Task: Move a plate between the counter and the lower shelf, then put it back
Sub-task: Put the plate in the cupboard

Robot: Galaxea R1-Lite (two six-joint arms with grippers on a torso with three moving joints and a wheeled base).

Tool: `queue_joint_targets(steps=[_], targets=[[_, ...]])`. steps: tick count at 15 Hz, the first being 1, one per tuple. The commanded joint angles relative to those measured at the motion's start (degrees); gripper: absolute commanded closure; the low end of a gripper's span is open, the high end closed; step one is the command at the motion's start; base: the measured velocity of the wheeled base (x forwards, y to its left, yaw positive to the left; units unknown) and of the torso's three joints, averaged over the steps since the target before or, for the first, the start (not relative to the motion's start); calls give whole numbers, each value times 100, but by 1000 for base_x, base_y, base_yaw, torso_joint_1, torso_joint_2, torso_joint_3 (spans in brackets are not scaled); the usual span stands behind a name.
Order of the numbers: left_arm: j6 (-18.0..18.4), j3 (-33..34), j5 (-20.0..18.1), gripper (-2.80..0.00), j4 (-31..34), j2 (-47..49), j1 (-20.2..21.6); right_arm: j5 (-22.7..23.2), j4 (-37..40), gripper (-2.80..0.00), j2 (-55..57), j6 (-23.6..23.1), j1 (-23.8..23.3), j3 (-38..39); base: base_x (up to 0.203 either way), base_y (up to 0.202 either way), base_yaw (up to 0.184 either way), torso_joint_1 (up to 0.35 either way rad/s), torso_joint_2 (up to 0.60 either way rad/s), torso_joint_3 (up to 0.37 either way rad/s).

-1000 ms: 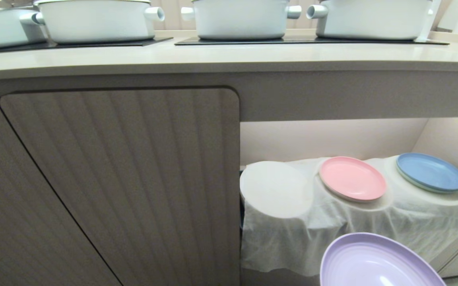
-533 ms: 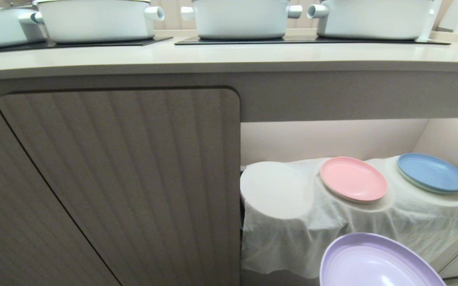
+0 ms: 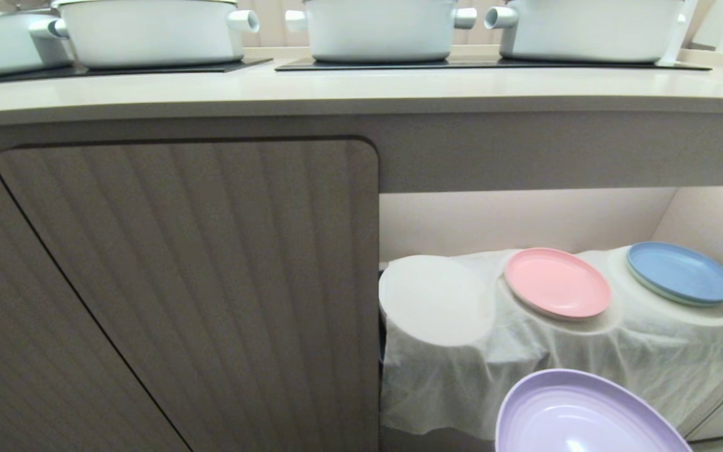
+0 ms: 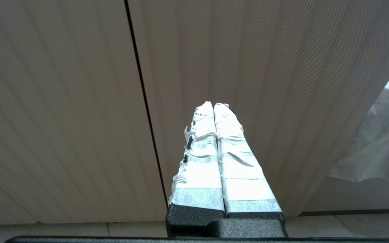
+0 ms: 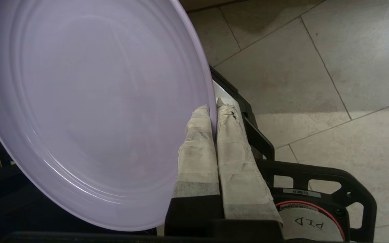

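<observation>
The lilac plate hangs tilted at the bottom right of the head view, in front of and below the cloth-covered lower shelf. My right gripper is shut on the plate's rim, one taped finger on each face. The gripper itself is out of the head view. The beige counter runs across the top. My left gripper is shut on nothing and faces a ribbed cabinet door.
A pink plate and a blue plate rest on cloth-covered mounds on the shelf, with a bare mound to their left. White pots stand on the black hob panels. The closed cabinet door fills the left. Tiled floor lies below.
The lilac plate has shifted slightly to the left in the head view. Everything else holds still.
</observation>
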Motion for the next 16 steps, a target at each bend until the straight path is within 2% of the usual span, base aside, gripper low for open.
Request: queue_joint_targets(steps=[1,3,8,13,16], targets=[[0,0,2,0,0,-2,0,15,8,0,221,-48,4,-30,0,0,0,0,0,0],[0,0,2,0,0,-2,0,32,-21,0,515,-90,4,-133,0,0,0,0,0,0],[0,0,2,0,0,-2,0,59,-805,0,1430,-96,4,-210,0,0,0,0,0,0],[0,0,2,0,0,-2,0,53,-1694,0,2483,-55,334,-240,0,0,0,0,0,0],[0,0,2,0,0,-2,0,51,-2068,0,3078,56,428,-525,0,0,0,0,0,0]])
